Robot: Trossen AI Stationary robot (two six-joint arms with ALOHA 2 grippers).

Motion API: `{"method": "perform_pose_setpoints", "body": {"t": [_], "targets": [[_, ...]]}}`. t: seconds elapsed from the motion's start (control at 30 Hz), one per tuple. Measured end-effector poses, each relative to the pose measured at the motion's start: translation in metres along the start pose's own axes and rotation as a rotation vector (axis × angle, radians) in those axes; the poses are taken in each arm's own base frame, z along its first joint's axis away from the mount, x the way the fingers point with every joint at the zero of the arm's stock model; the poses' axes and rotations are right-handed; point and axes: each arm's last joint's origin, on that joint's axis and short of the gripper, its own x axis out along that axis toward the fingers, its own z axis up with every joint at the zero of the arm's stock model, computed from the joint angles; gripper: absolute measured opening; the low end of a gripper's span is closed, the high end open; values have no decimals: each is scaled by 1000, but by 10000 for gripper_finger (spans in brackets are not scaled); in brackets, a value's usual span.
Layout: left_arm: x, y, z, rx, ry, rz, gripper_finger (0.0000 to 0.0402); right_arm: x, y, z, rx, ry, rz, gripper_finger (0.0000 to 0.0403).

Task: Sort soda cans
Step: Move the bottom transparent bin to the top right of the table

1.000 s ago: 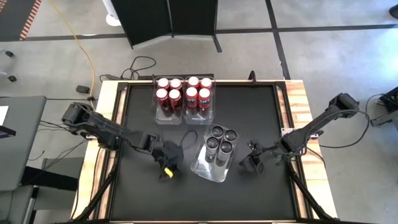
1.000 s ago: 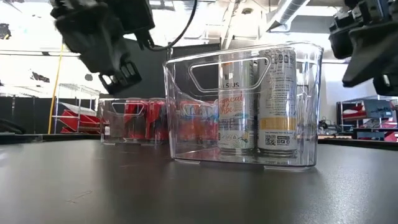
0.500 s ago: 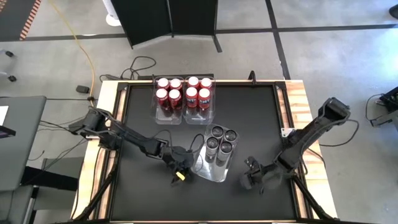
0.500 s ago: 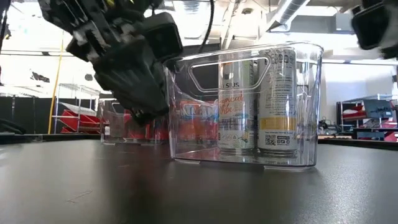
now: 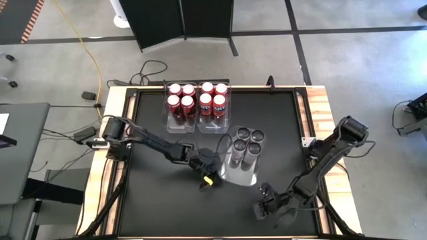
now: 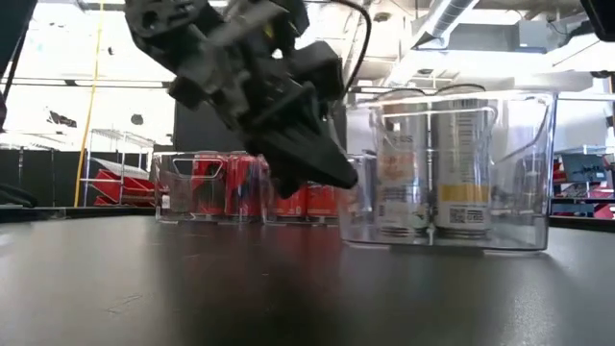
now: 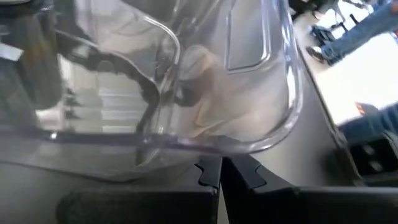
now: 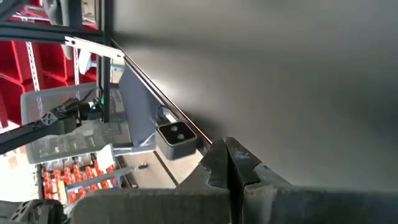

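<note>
1. Soda cans: eight red cans (image 5: pixel 197 98) are grouped in two clear bins (image 5: pixel 167 123) at the table's far edge; four grey cans (image 5: pixel 245 148) are kept apart in a third bin (image 5: pixel 241 177) (sorted by colour, seemingly).
2. Left gripper (image 5: pixel 209 178): shut, empty, pressed against the third bin, apparently for nudging.
3. Right gripper (image 5: pixel 259 209): shut, empty, parked near the front edge.

Left arm stretched low from the left edge toward table centre, wrist angled down; left gripper (image 5: pixel 212 175) fingers pressed together, tip close to the tabletop. Right arm folded back along the right edge; right gripper (image 5: pixel 261 208) fingers closed, at the near right.
</note>
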Motion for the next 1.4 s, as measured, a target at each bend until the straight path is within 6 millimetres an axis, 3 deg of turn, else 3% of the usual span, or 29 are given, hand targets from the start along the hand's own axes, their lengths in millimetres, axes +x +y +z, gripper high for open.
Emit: {"method": "perform_pose_setpoints", "body": {"t": [0.2, 0.43, 0.73, 0.97, 1.23, 1.4], "targets": [[-1, 23, 9, -42, -27, 52, 0, 8, 4, 6, -26, -60, -51, 4], [-6, 34, 14, -73, -45, 68, 0, 9, -4, 30, 44, -247, -163, 4], [-1, 21, 10, -99, -26, 30, 0, 3, -16, 44, 118, -386, -276, 4], [3, 8, 6, -91, -6, 2, 0, -13, -26, 51, 106, -456, -395, 4], [5, 2, 4, -97, -3, -13, 0, -35, -24, 81, 9, -522, -508, 4], [5, 2, 5, -97, -8, -15, 0, -46, -39, 103, -23, -526, -514, 4]]}}
